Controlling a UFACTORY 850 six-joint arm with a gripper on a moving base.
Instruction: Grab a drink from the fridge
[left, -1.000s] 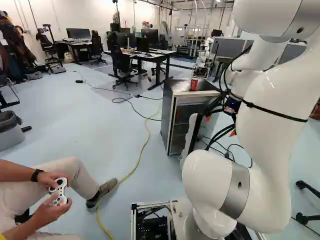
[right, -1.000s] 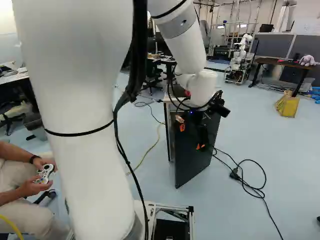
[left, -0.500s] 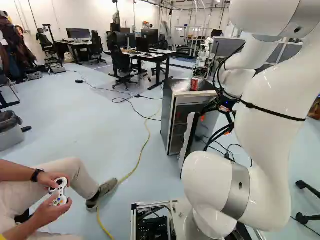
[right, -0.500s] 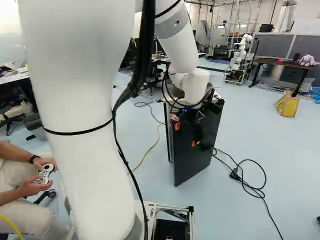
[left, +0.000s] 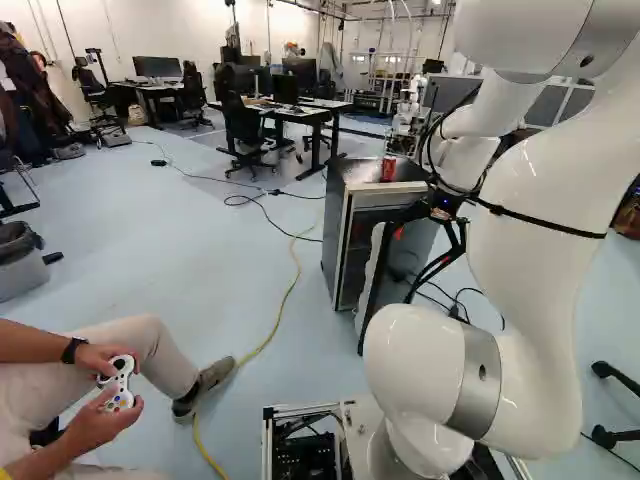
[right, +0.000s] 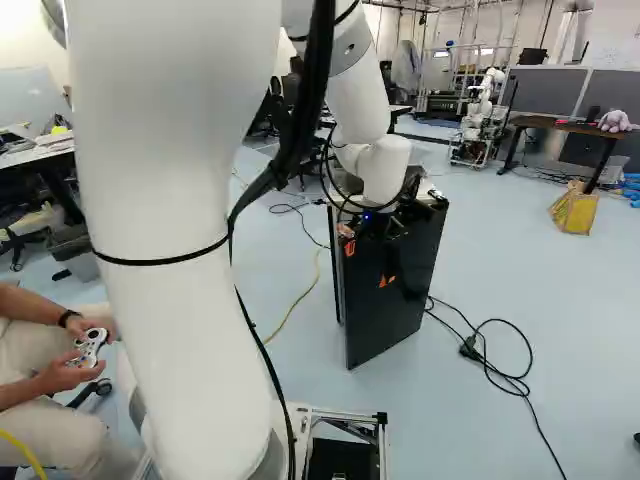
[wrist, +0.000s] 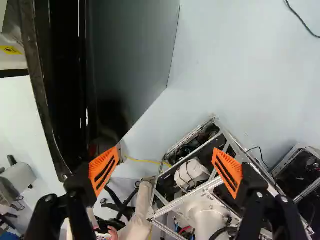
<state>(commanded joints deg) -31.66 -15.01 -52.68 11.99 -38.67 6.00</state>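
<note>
The black box-shaped fridge with a pale metal front frame (left: 334, 225) stands ahead of the base. On its top, near the front edge, sits a small, bright red cylindrical can with pale markings (left: 388, 172). The fridge's glossy black rectangular door with a white inner lining (right: 405, 310) is open; drinks inside the fridge cannot be made out clearly.

The thick white jointed arm (left: 540, 200) arches up and forward, then bends down to the fridge, its wrist by the door's upper part. The black two-fingered gripper with orange pads (right: 368, 264) is beside the fridge door; its fingers are spread wide, with nothing grasped between them.

The can atop the fridge is upright, its long axis vertical; which way its printed front faces cannot be told.
</note>
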